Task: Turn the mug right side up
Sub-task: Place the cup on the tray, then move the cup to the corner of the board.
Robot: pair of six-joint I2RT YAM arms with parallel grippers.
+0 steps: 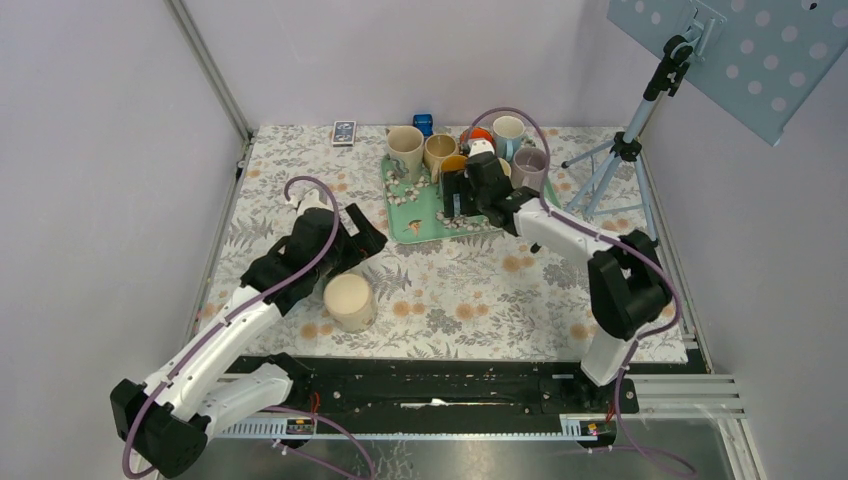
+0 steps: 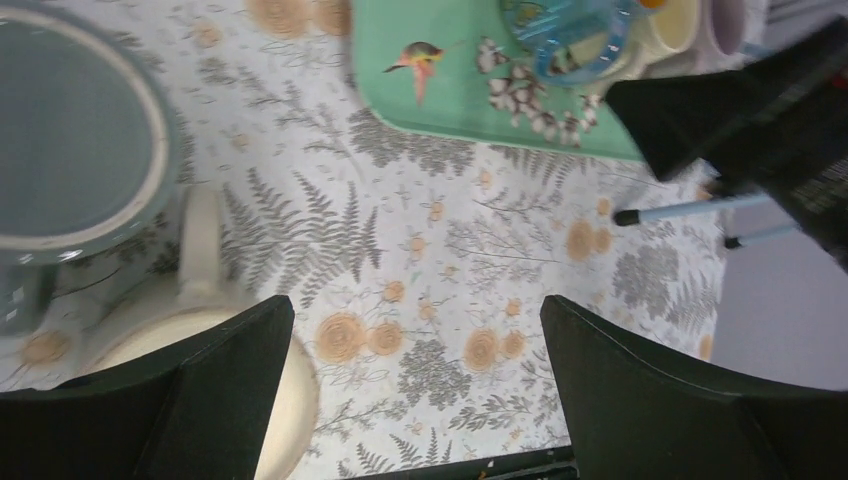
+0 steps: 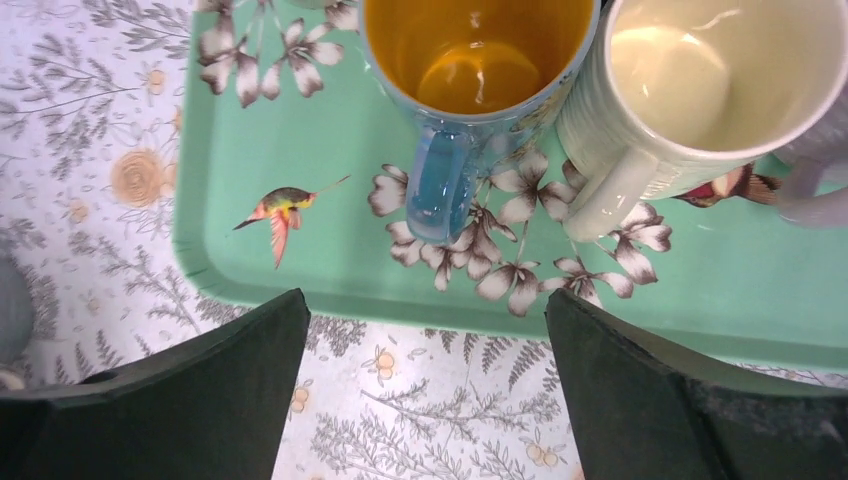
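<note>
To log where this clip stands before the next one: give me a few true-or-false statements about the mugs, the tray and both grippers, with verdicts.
1. The blue mug with the orange inside stands upright on the green tray. True.
2. The right gripper is shut on the blue mug's handle. False: its jaws stand wide open and hold nothing; the handle points toward the gap between them.
3. The cream mug by the left arm stands on the tray. False: it stands on the floral tablecloth, apart from the tray.
4. The left gripper is open and holds nothing. True.
</note>
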